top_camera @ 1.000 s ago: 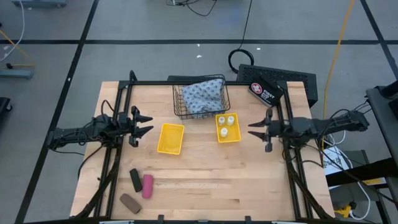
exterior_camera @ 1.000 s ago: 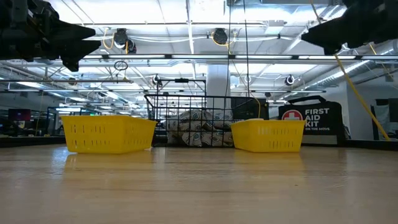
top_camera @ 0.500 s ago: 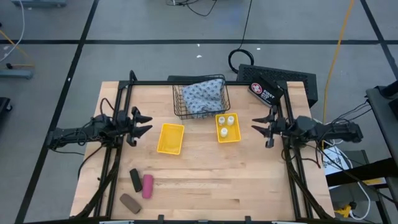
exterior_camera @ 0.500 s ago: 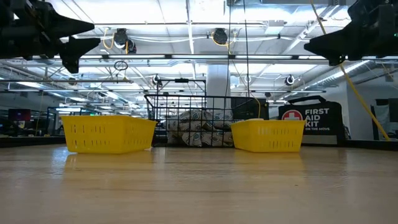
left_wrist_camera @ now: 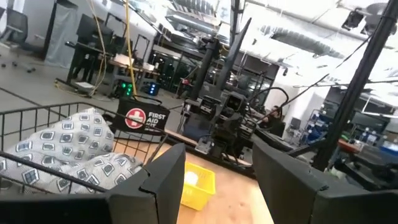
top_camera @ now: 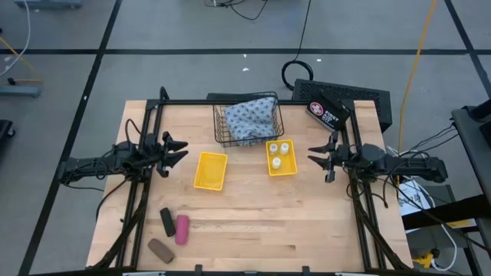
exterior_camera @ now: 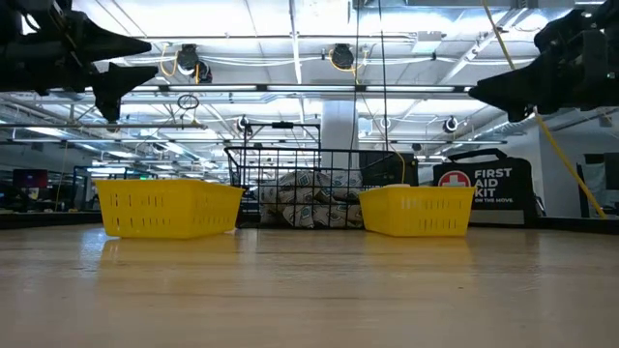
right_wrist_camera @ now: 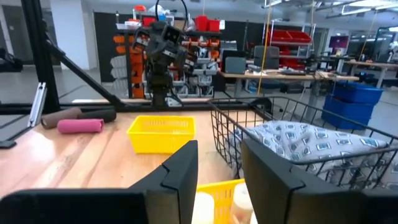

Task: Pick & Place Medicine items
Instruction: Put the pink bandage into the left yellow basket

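Left gripper [top_camera: 176, 151] and right gripper [top_camera: 316, 156]: spread, empty, raised at opposite table edges. Patterned pouch [top_camera: 252, 116] in wire basket [top_camera: 222, 130]; white bottles [top_camera: 279, 152] in yellow tray [top_camera: 270, 167]; black, pink, brown pieces [top_camera: 172, 230] near front-left corner.

White round bottles: 3, all in the yellow tray nearer the table's right edge: bottle one [top_camera: 272, 146], bottle two [top_camera: 285, 147], bottle three [top_camera: 276, 162].
Patterned soft pouch [top_camera: 249, 117]: 1, inside the wire basket.
Oblong pieces: 3, grouped near the front-left corner: black piece [top_camera: 166, 221], pink piece [top_camera: 182, 229], brown piece [top_camera: 160, 250].
Yellow trays: 2: left tray [top_camera: 211, 170], right tray [top_camera: 291, 166].
Wire basket [top_camera: 222, 132]: 1, at the table's back edge.
First aid kit [top_camera: 327, 111]: 1, at the back-right corner.
Grippers: 2: left gripper [top_camera: 178, 151] near the left edge, right gripper [top_camera: 314, 154] near the right edge; both with fingers apart, holding nothing.
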Robot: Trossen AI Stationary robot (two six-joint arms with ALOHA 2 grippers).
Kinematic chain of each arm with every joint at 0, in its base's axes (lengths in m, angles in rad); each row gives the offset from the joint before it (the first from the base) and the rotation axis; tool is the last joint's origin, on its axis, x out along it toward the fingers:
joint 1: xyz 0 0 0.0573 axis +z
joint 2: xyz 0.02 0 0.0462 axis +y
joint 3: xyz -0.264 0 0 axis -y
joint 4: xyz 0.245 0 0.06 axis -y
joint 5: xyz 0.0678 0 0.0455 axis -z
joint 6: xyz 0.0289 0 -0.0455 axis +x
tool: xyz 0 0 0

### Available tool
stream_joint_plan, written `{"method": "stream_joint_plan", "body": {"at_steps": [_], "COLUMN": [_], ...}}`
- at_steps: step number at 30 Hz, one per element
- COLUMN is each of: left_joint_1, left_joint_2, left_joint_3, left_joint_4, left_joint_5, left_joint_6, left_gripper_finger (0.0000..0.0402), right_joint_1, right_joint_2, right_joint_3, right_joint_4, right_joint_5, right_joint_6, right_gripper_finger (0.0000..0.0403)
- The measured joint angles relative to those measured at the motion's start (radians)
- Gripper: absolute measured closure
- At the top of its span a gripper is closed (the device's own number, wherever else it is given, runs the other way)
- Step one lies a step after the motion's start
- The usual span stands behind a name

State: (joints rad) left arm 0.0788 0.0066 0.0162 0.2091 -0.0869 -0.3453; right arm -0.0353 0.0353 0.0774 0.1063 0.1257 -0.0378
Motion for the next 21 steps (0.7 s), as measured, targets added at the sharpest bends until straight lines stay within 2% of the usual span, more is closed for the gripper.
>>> {"method": "stream_joint_plan", "body": {"at_steps": [6, 12, 16, 21], "left_joint_1": [-0.002, -0.054, -0.135, -0.303], "left_joint_2": [0.0, 0.082, 0.265, 0.613], "left_joint_3": [0.004, 0.132, 0.283, 0.531], "left_joint_4": [-0.013, -0.218, -0.39, -0.595], "left_joint_5": [-0.053, -0.04, -0.042, 0.014], "left_joint_6": [-0.075, -0.171, -0.252, -0.469], "left_gripper_finger": [0.0204, 0.0204, 0.0204, 0.0204], "right_joint_1": [0.0, 0.0, 0.0, 0.0], "right_joint_2": [0.005, 0.011, 0.011, 0.011], "right_joint_3": [-0.044, -0.06, -0.061, -0.062], "right_joint_4": [0.012, 0.004, -0.004, -0.005], "right_joint_5": [0.002, 0.002, 0.002, 0.003], "right_joint_6": [0.0, 0.074, 0.078, 0.078], "right_gripper_finger": [0.0289, 0.0289, 0.0289, 0.0289]}}
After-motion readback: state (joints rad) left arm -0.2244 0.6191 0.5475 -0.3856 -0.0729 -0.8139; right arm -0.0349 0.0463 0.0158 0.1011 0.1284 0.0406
